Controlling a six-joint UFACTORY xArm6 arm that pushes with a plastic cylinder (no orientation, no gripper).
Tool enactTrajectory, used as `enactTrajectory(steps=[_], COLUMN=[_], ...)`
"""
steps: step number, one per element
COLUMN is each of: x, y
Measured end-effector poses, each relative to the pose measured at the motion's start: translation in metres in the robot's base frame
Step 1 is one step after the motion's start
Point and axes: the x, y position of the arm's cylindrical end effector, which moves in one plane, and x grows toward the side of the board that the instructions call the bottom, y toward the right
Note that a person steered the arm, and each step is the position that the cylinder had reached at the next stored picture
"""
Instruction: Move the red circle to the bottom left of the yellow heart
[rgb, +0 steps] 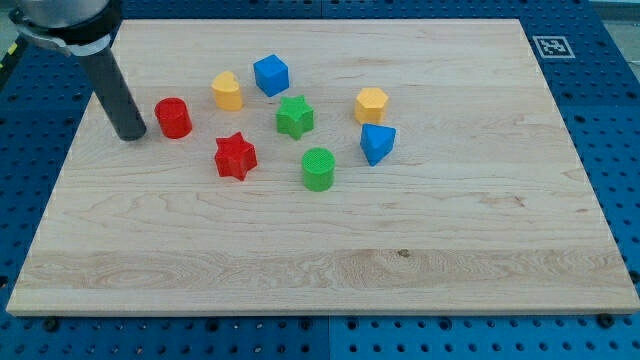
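Observation:
The red circle (173, 118) stands on the wooden board at the view's upper left. The yellow heart (227, 90) is just to its upper right, a small gap apart. My tip (131, 134) rests on the board directly left of the red circle, close to it with a thin gap showing. The dark rod rises from the tip toward the view's top left corner.
A blue cube (271, 75), green star (294, 116), red star (235, 156), green circle (318, 168), yellow hexagon (371, 104) and blue triangular block (377, 143) lie right of the heart. The board's left edge (60, 170) is near my tip.

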Motion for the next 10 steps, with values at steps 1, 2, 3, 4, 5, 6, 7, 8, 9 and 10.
enactTrajectory(steps=[1, 2, 3, 4, 5, 6, 7, 8, 9, 10], x=[-0.001, -0.001, -0.001, -0.006, -0.033, -0.039, -0.039, -0.038, -0.031, -0.024], y=[0.014, 0.031, 0.049, 0.032, 0.010, 0.017, 0.029, 0.042, 0.052, 0.055])
